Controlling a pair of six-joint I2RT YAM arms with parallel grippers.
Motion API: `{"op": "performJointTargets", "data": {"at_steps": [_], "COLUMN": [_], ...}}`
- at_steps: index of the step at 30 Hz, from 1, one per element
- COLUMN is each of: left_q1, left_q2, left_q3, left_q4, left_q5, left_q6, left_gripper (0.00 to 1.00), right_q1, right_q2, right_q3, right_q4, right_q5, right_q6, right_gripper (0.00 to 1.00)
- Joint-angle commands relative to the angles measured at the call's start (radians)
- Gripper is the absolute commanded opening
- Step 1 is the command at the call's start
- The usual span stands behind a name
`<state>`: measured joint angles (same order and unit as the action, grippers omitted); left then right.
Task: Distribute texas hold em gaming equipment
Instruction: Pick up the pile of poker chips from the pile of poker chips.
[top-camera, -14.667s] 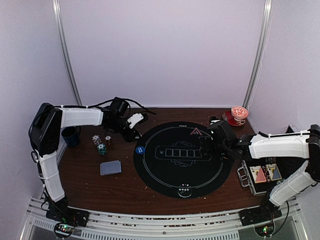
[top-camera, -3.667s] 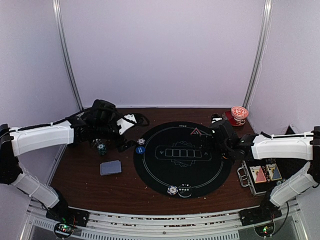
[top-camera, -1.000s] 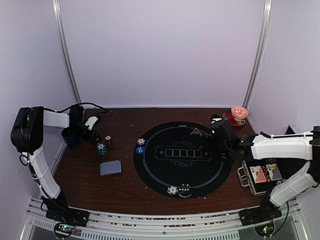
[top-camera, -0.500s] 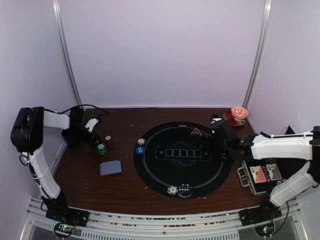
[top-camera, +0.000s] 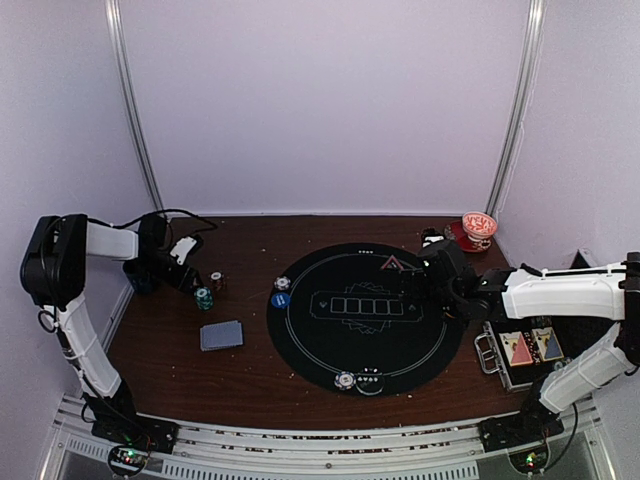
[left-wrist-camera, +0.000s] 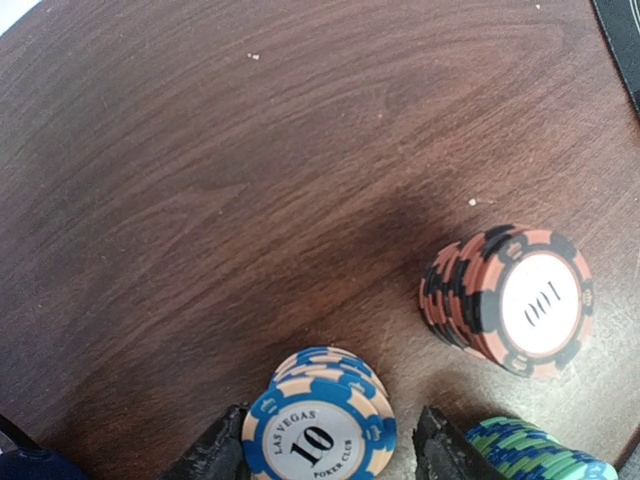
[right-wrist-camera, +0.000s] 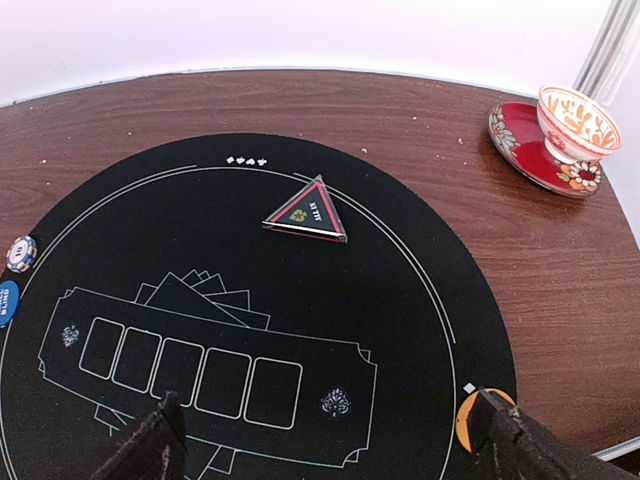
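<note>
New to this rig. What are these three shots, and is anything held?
Two robot arms, bolted at the near edge of a table. The wide shot looks down from above and behind; the other two come from a camera on each wrist. On the table: a black round mat bearing a red triangle marker, chip stacks, a card deck, a cup and saucer. The left arm's fingers flank the blue chip stack; a firm grip isn't certain. The right arm's fingers hang open over the mat, empty.

Top cam overhead rear, L wrist close on chips (left-wrist-camera: 510, 300), R wrist over mat (right-wrist-camera: 400, 270)
</note>
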<state>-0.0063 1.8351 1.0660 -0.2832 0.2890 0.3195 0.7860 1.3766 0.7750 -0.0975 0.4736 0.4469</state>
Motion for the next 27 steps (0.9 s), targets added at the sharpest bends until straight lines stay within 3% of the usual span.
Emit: {"op": "performJointTargets", "data": {"at_steps": [1, 20, 27], "left_q1": [0.009, 0.008, 0.008], "left_q2": [-0.041, -0.030, -0.034], "left_q3": [-0.013, -0.016, -0.018], "left_q4": [0.050, 0.054, 0.059], "left_q5": [0.011, -0.013, -0.029], "left_q6": [-0.007, -0.007, -0.011], "left_gripper": [0.58, 0.48, 0.39], "right_q1": [0.004, 0.005, 0.004], "right_q2": [0.002, 0.004, 0.004], "right_q3": [0.005, 0.005, 0.005], "right_q4": [-0.004, -0.004, -0.004], "right_q5": [0.026, 0.025, 0.025], "right_q6": [-0.010, -0.011, -0.010], "right_gripper": [1.00, 1.00, 1.00]}}
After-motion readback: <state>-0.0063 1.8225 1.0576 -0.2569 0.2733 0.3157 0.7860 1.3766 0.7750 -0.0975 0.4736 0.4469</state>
